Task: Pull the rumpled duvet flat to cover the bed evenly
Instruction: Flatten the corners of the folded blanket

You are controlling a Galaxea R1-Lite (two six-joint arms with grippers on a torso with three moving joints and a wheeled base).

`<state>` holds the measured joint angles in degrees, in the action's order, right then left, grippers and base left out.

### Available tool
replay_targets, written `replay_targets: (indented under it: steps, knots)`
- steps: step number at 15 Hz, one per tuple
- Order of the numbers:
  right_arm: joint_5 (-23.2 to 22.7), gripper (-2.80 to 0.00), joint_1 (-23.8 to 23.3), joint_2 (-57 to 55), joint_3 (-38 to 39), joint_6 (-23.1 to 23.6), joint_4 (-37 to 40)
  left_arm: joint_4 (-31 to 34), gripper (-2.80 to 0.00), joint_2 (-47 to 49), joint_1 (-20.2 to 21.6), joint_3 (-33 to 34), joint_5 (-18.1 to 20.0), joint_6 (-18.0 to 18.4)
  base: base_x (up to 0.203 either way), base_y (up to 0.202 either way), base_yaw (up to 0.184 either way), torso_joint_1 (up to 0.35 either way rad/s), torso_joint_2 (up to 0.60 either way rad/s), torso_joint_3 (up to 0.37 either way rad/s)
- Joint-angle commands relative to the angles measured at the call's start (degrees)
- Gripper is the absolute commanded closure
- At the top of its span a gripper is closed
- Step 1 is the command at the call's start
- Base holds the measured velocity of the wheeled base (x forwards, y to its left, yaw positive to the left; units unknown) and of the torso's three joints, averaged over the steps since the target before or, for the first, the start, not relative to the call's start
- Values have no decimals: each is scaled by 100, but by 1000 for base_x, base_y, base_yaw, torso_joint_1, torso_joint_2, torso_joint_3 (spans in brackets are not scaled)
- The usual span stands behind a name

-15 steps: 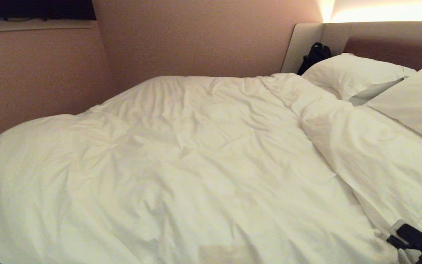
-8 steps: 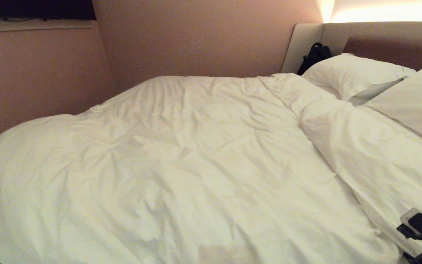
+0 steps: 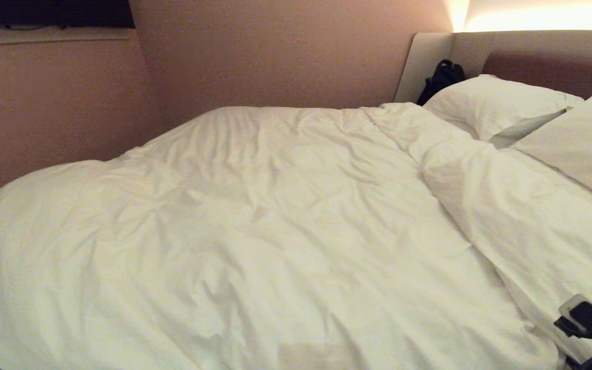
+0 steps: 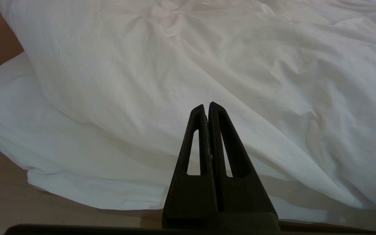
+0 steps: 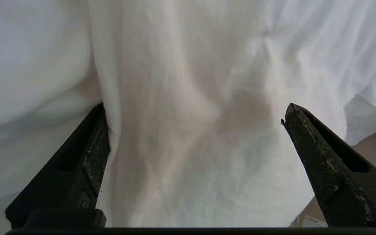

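The duvet (image 3: 275,221) is a puffy, wrinkled white quilt lying over most of the bed, its headboard (image 3: 532,56) at the far right. A thick band of it lies folded back below the pillows. My right gripper (image 3: 578,314) is at the near right, at that band's near end. In the right wrist view it (image 5: 196,111) stands open with a fold of the duvet (image 5: 188,98) between its fingers. My left gripper (image 4: 207,106) is shut and empty, off the near left side, pointing at the duvet (image 4: 207,58) hanging over the sheeted mattress (image 4: 44,156).
Two white pillows (image 3: 496,105) (image 3: 578,149) lean at the headboard, with a black bag (image 3: 442,77) in the corner behind them. A pink wall (image 3: 275,51) runs along the bed's far side. Wood floor (image 4: 5,202) shows beside the near left corner.
My right gripper has shifted slightly up and to the right at the duvet's folded band. The duvet lies as before, and the left arm has not moved.
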<state>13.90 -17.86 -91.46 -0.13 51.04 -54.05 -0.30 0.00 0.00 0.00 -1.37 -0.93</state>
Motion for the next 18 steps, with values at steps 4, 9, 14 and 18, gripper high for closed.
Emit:
replay_targets:
  steps: [4,9,14,18]
  knots:
    - [-24,-280,9,2,5,29,248,-5,0,0,0,0,-4,-11,0,0,0,0,0,0]
    - [-8,-280,19,-145,-31,30,253,-5,0,0,0,0,-4,-4,0,0,0,0,0,0]
    - [126,-280,-2,-183,-189,29,222,-5,0,0,0,0,-4,-4,0,0,0,0,0,0]
    - [253,-280,-121,-190,-371,29,229,-5,0,0,0,0,-4,-4,0,0,0,0,0,0]
